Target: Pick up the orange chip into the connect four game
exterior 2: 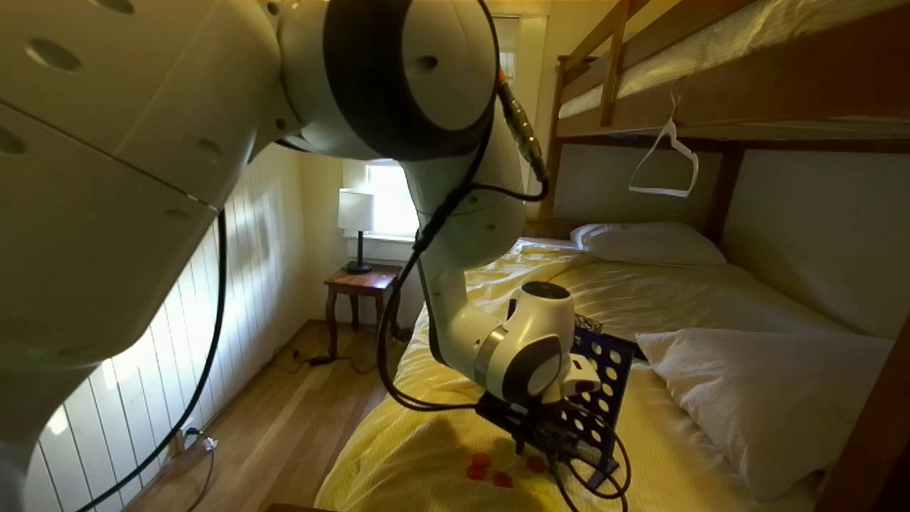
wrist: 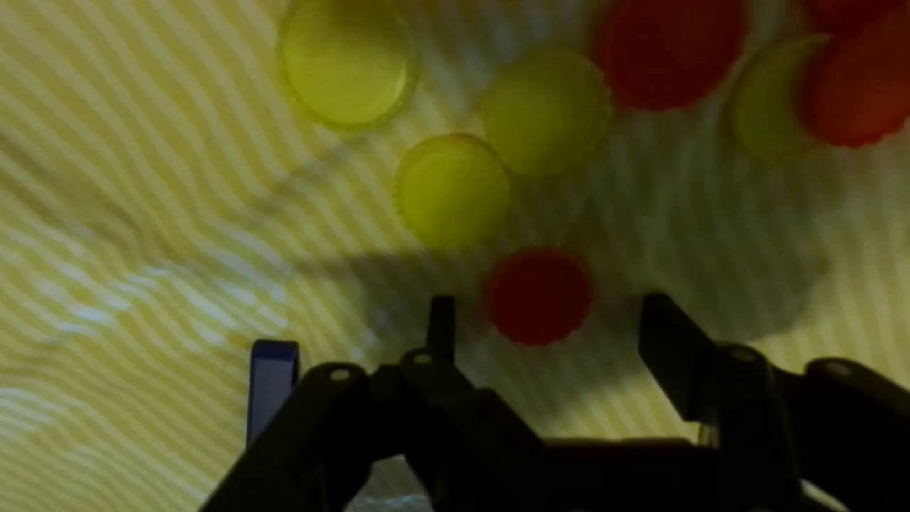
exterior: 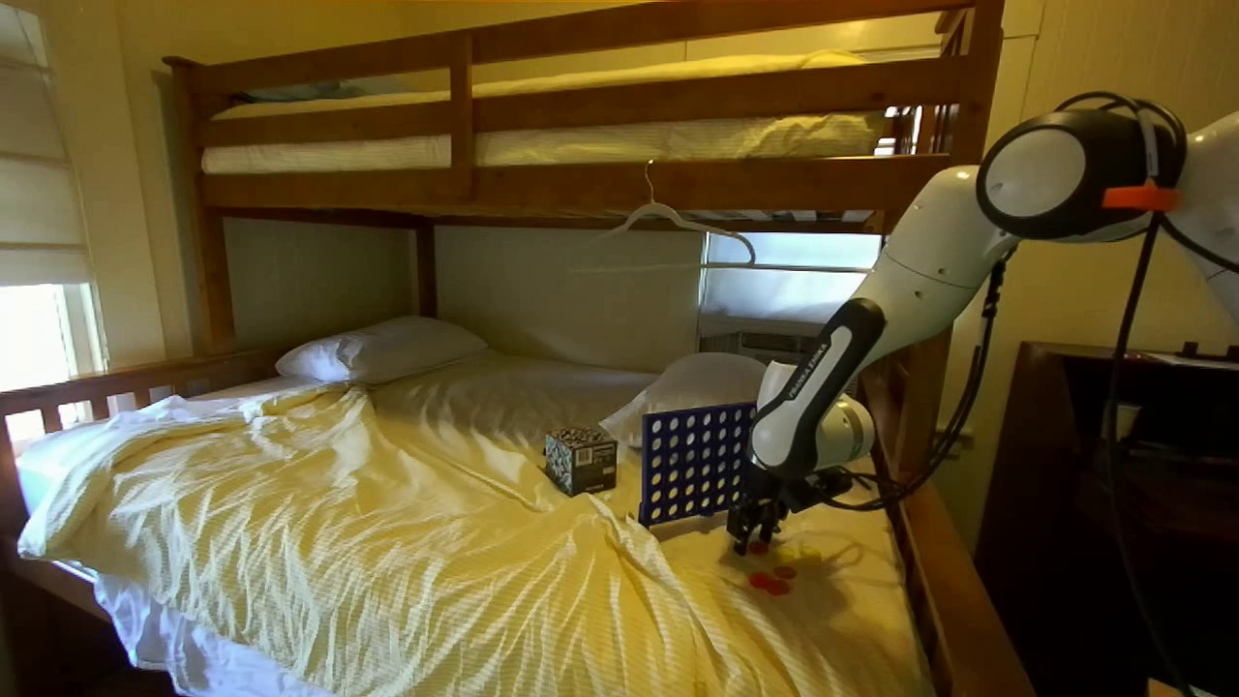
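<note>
The orange chip, which looks red, lies flat on the striped sheet in the wrist view (wrist: 540, 306). It also shows in both exterior views (exterior: 759, 548) (exterior 2: 535, 464). My gripper (wrist: 547, 302) is open, with one fingertip on each side of this chip and a gap to both. In an exterior view the gripper (exterior: 755, 538) is low over the bed at the chip. The connect four game (exterior: 685, 467) stands upright on the bed beside the gripper. The arm partly covers it in an exterior view (exterior 2: 617, 387). Its blue foot (wrist: 274, 384) shows in the wrist view.
Yellow chips (wrist: 453, 190) and more red chips (wrist: 672, 50) lie close by, some overlapping. A small dark cube (exterior: 581, 461) and a pillow (exterior: 707, 378) are near the board. A wooden bed rail (exterior: 944, 581) runs beside the arm. A hanger (exterior: 653, 208) hangs from the upper bunk.
</note>
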You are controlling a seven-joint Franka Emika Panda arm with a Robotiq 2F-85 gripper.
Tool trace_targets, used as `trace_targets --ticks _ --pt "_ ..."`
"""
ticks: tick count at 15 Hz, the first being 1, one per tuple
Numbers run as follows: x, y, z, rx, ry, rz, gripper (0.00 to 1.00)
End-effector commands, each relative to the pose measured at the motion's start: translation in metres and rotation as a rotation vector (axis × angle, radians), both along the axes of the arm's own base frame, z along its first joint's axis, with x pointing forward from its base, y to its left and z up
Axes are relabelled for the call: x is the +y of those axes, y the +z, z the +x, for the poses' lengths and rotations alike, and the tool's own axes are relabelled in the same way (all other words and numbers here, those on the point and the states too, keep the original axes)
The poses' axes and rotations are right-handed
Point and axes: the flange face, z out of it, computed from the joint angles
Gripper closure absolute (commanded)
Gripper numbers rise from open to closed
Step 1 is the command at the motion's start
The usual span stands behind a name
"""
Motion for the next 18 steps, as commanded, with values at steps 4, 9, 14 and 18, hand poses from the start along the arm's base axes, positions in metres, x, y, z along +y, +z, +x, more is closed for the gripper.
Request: trace_targets --ticks 4,9,14,18 --pt "0.003 -0.003 0.006 -0.019 -0.008 0.0 0.81" --pt "0.003 -0.001 0.006 -0.034 -0.007 -0.008 0.91" --pt "0.005 0.01 -0.003 -0.068 0.015 -0.021 0.91" --pt "0.009 0.025 -0.029 -0.133 0.115 -0.064 0.91"
